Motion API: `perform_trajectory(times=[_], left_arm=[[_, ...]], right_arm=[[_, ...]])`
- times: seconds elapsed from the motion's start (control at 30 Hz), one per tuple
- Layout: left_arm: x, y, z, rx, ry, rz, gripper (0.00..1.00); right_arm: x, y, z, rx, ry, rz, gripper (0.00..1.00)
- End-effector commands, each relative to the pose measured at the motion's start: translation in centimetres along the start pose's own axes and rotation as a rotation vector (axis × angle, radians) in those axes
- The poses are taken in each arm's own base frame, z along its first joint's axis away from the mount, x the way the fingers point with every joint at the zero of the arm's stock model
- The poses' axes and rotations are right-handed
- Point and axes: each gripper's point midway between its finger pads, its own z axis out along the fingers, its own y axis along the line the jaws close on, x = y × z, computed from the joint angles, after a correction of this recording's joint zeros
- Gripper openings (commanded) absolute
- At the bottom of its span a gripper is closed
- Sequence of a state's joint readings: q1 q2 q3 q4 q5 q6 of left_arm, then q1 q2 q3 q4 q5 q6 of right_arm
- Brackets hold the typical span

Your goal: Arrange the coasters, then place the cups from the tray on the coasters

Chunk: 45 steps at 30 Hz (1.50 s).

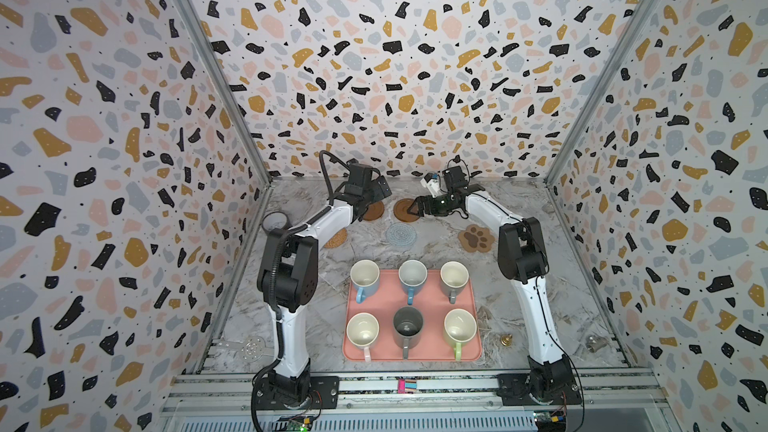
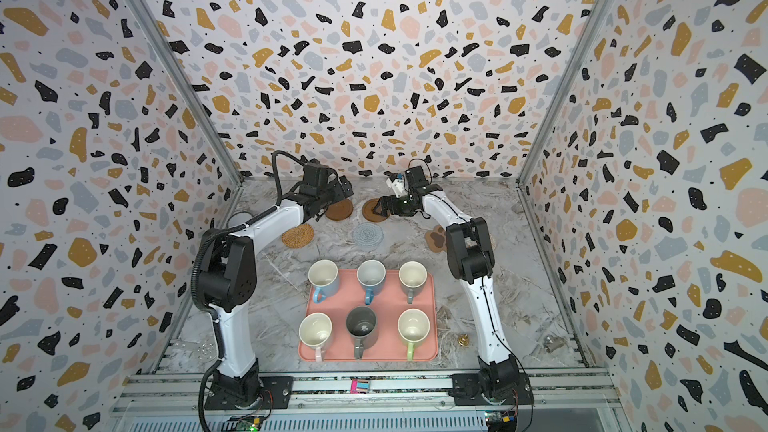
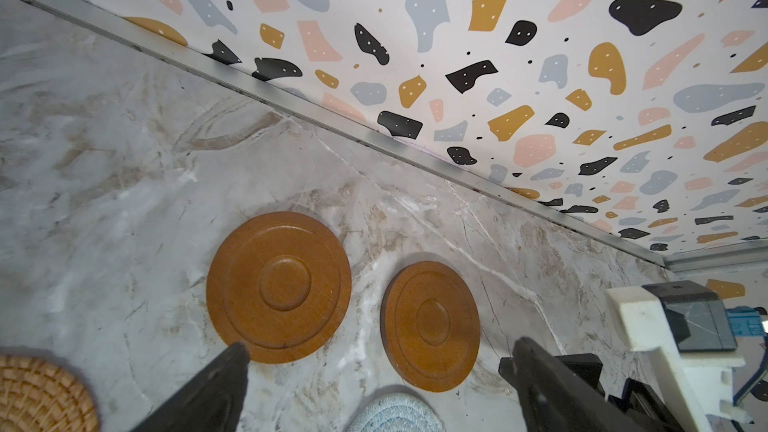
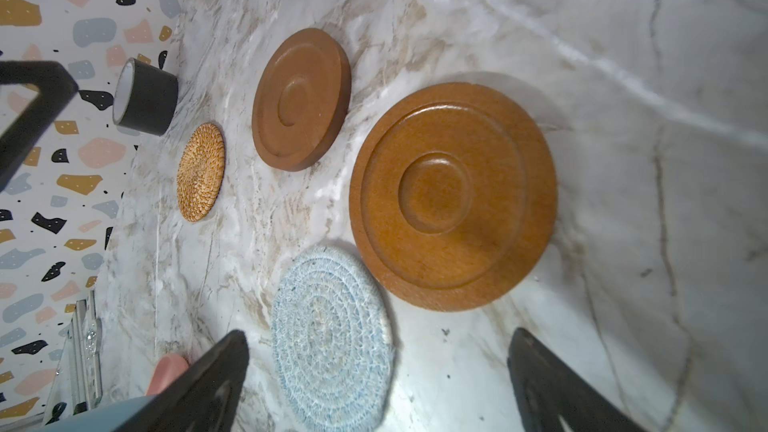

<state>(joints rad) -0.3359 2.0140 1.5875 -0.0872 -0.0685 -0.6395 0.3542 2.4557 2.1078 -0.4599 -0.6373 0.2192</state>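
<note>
Two claws: my left claw (image 3: 378, 351) and right claw (image 4: 378, 338) are both spread wide and empty, close together over the far middle of the counter (image 1: 561, 284).
Coasters: wooden discs (image 3: 278, 286) lie side by side beneath me, with the rattan coaster (image 1: 336, 238), pale blue coaster (image 1: 401, 234) and paw coaster (image 1: 476, 238) nearer.
Cups: all six cups (image 1: 407, 326) stand on the tray (image 1: 415, 357), near middle.
Collision risk: if both claws reach for the discs together, I judge they could knock each other.
Slip risk: a flat disc may skid on the smooth counter instead of lifting and shove its neighbour.

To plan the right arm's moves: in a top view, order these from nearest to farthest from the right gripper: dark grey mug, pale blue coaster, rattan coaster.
From the right gripper:
1. pale blue coaster, mid-table, closest.
2. rattan coaster, on the left.
3. dark grey mug, on the tray.
</note>
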Motion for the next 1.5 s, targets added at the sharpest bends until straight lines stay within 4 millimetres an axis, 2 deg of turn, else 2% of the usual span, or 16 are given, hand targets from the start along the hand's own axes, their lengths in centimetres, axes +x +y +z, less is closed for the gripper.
perform_trajectory(times=[0.0,0.77,1.47], left_arm=[[-0.9,-0.4,-0.6,0.022,-0.029,-0.005,0.99],[-1.1,-0.3,-1.0,0.014,-0.039,-0.007,1.00],[-1.5,-0.3,-1.1,0.008,-0.046,-0.008,1.00]], right_arm=[[-1.6,1.5,-2.1,-0.021,-0.040,-0.013,0.99],[1.0,1.1,0.4,-0.127,0.005,0.065,0.99],[0.4,0.9,2.1,-0.181,-0.002,0.086,0.99]])
